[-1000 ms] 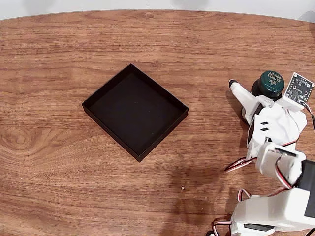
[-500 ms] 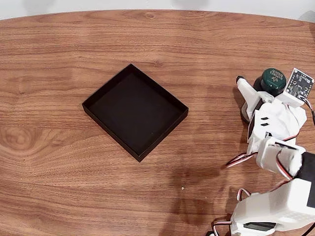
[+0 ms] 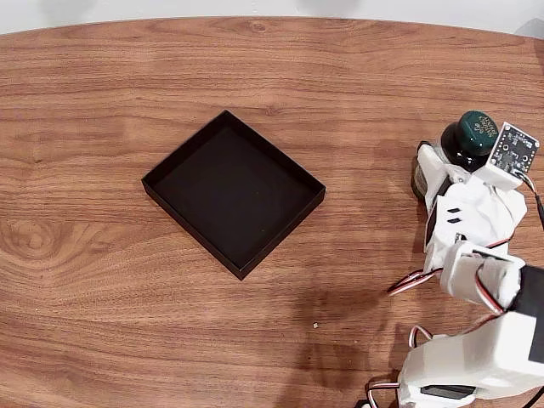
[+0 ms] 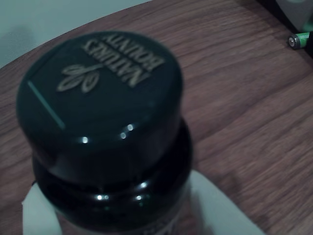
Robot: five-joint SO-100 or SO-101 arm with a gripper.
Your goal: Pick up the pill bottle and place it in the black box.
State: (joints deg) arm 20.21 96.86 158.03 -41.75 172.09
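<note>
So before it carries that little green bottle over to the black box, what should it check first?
1. Bottle between the hand's fingers: ok, the white fingers flank it in the wrist view.
2. Grip firm enough to lift: cannot tell.
3. Bottle clear of the table: cannot tell.
4. Black box empty and open: ok.
5. Path across the table to the box free of things: ok in the fixed view.
</note>
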